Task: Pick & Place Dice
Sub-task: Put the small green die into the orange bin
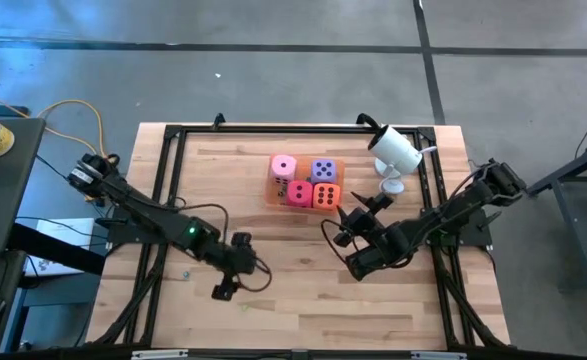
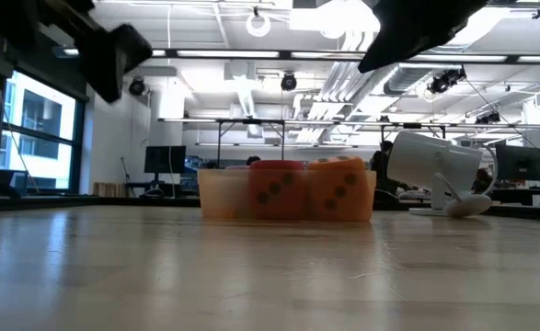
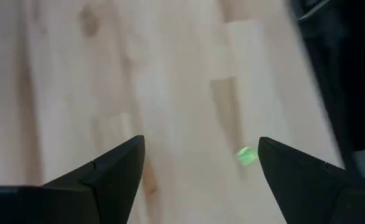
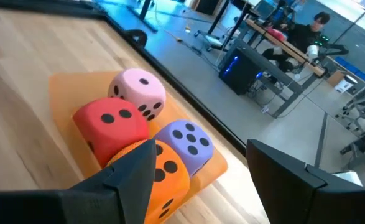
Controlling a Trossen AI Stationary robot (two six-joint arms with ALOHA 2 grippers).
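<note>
On the pale wood-plank tabletop [image 1: 303, 280], framed by black metal rails, a flat translucent orange tray [image 1: 273, 190] holds all four dice in a loose two-by-two block, with a clear gap between the pink die and the purple die: pink die [image 1: 284, 166] and purple die [image 1: 322, 170] on the far row, red die [image 1: 300, 194] and orange die [image 1: 325, 196] on the near row. Dice look like soft matte foam cubes with rounded corners and dark round pips; tray has a low see-through rim that shows as an orange wall in the low view. Right tool [image 1: 347, 225] sits just beside the tray, off the orange die's corner, black angular fingers apart, nothing between them, not touching any die; its wrist view looks past the fingers at the block with the orange die nearest. Left tool [image 1: 226, 288] is well apart from the tray, toward the near left part of the tabletop, fingers [image 3: 107, 174] spread, empty, only bare wood grain and a small green light spot under it. White rounded camera [image 1: 394, 150] on a small foot stands near the tray, on the purple die's side. Person seated at a desk shows far off in the room behind, seen from the right wrist.
</note>
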